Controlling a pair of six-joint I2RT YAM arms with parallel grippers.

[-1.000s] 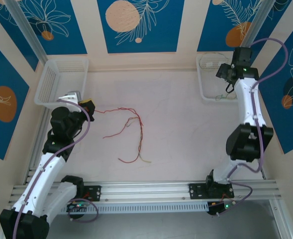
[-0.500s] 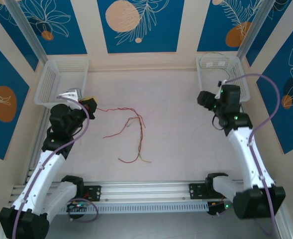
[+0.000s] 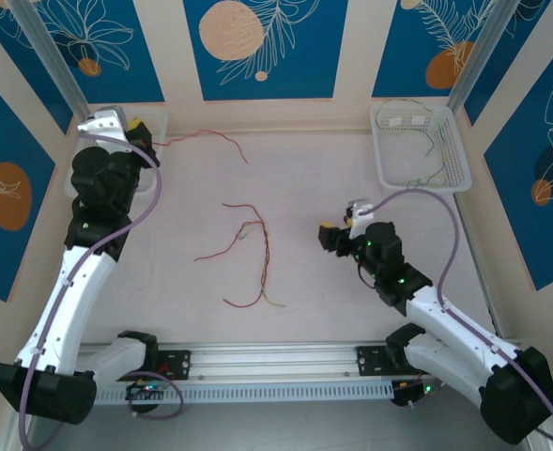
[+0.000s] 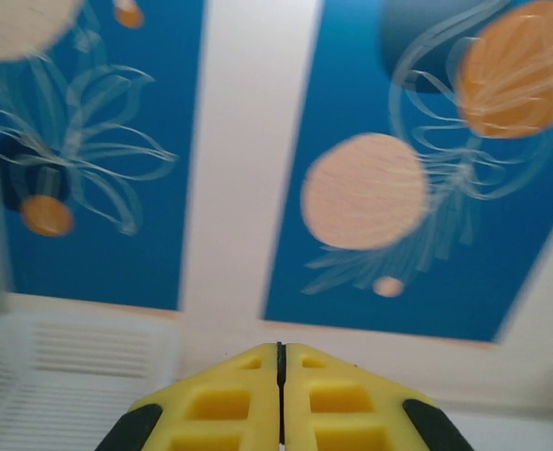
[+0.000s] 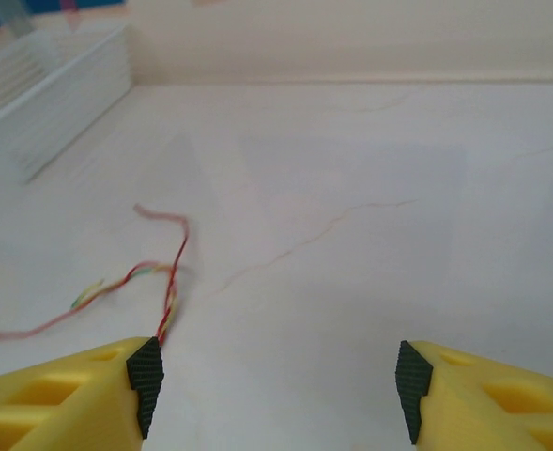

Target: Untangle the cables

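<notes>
One red cable (image 3: 196, 137) trailed from the clamped left tool (image 4: 279, 362), while the other cables (image 3: 262, 230) lay on the bench (image 3: 332, 160) before the wide-spread right tool (image 5: 278, 381), which could pinch several strands and tighten the tangle.

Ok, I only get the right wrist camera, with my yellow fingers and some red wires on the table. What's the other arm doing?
Observer: The left gripper is shut on one red cable, held up by the far-left basket.
Operator: Is that cable stuck to the others?
Observer: No. From the top it lies apart from the tangled heap.
Operator: Are any wires put away?
Observer: Yes, a few pale wires lie in the far-right basket.
</notes>
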